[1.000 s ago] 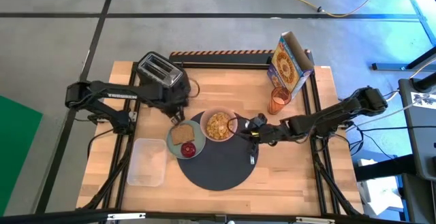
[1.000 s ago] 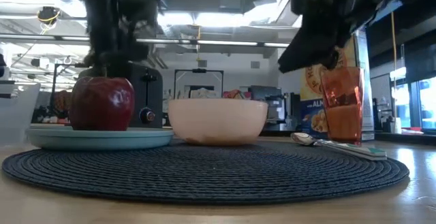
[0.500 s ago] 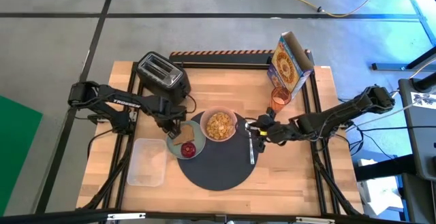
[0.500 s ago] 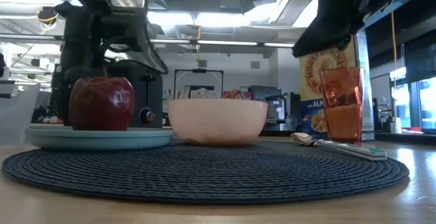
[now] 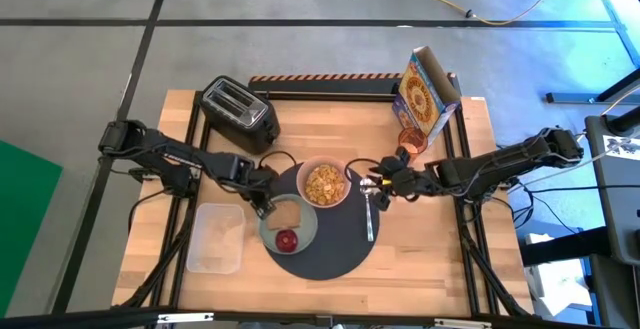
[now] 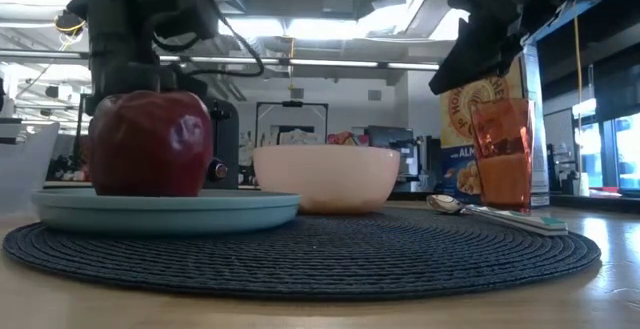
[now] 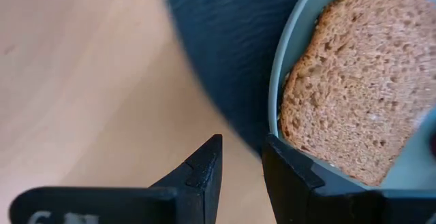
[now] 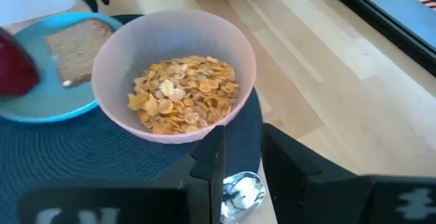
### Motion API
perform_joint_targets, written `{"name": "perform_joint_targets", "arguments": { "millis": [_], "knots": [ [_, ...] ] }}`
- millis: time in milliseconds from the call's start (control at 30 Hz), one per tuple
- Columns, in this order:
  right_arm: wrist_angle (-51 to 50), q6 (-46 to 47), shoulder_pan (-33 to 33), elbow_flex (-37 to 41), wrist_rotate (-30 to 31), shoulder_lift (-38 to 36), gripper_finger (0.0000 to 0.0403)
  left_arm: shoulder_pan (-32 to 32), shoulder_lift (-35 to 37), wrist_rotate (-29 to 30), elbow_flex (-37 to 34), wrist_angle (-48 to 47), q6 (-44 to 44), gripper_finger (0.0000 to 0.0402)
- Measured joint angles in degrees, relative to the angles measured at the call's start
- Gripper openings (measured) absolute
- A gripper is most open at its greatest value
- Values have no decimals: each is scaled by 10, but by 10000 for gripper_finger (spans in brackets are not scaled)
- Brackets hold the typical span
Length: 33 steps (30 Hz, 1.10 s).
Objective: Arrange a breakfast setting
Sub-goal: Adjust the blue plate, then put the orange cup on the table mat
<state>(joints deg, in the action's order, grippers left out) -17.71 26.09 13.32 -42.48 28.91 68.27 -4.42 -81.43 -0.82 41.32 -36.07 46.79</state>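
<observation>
Plate [image 5: 290, 223] just got dragged further onto the mat [image 5: 335, 249], toast [image 7: 354, 81] and apple [image 6: 150, 144] riding along. Left pincer [image 7: 240, 173] is partly open, one finger against the plate's rim. Right pincer [image 8: 242, 157], slightly parted and empty, backed off to hover over the spoon [image 5: 369, 214], bowl [image 8: 174, 74] just ahead. Setting looks nearly done.

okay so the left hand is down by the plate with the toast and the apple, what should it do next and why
Probably slide the plate a little further onto the mat. The left hand sits at the plate's rim beside the toast, with one finger against it, and in the high view the plate's left edge overhangs the mat.
</observation>
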Motion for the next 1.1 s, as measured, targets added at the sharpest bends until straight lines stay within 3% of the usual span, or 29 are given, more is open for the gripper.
{"name": "perform_joint_targets", "arguments": {
  "millis": [167, 367, 567, 733, 1100],
  "knots": [
    [-18, 0, -8, 0, 0, -14, 83, -17, 0, 16, 0, 54, 8, 95],
    [-123, -27, -50, -20, -9, -58, 94, -16, 0, 30, 5, 62, -4, 95],
    [-273, -74, -102, -91, -19, -69, 171, -15, 6, 42, 47, 43, -62, 95],
    [-378, -83, -184, -130, -113, -59, 221, -15, 18, 89, 110, 16, -123, 95],
    [-448, -82, -251, -149, -140, -60, 207, -10, 24, 201, 209, 51, -266, 95]
  ]
}}
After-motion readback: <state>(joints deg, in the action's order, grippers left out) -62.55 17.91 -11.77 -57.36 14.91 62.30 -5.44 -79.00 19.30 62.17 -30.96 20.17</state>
